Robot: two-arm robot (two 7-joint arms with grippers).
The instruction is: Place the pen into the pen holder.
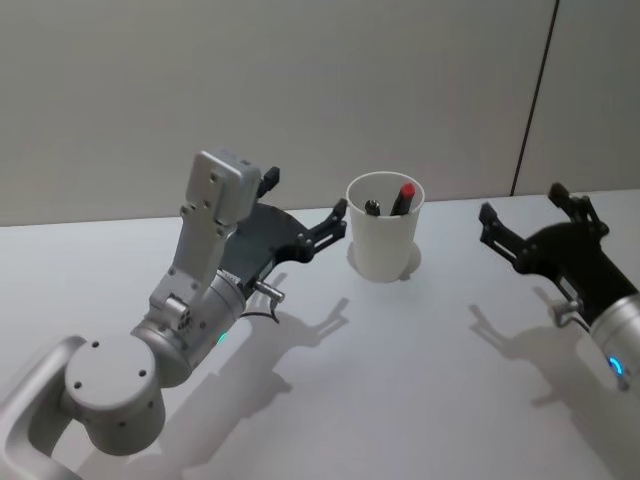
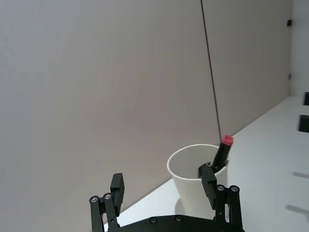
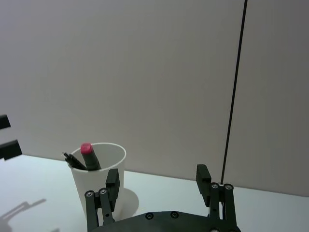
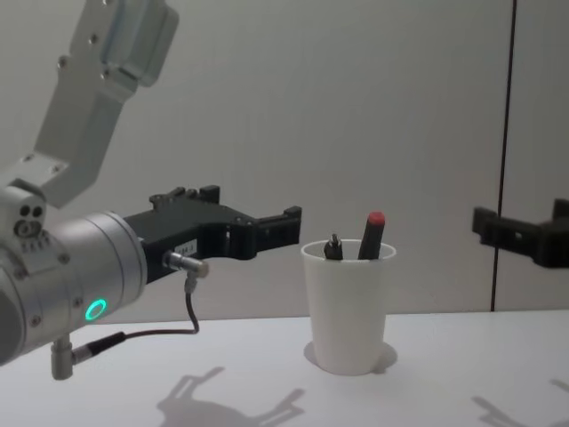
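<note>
The pen stands inside the pen holder, just beyond the left gripper, whose fingers are spread and empty; the right gripper is likewise open.

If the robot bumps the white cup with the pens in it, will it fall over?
Probably easily. The pen holder looks like thin paper, narrower at its base, so likely light. The pens lean on its rim, which may make it top-heavy.

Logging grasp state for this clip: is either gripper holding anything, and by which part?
Nothing is held. The left gripper and right gripper are open and empty; both pens stand in the cup.
</note>
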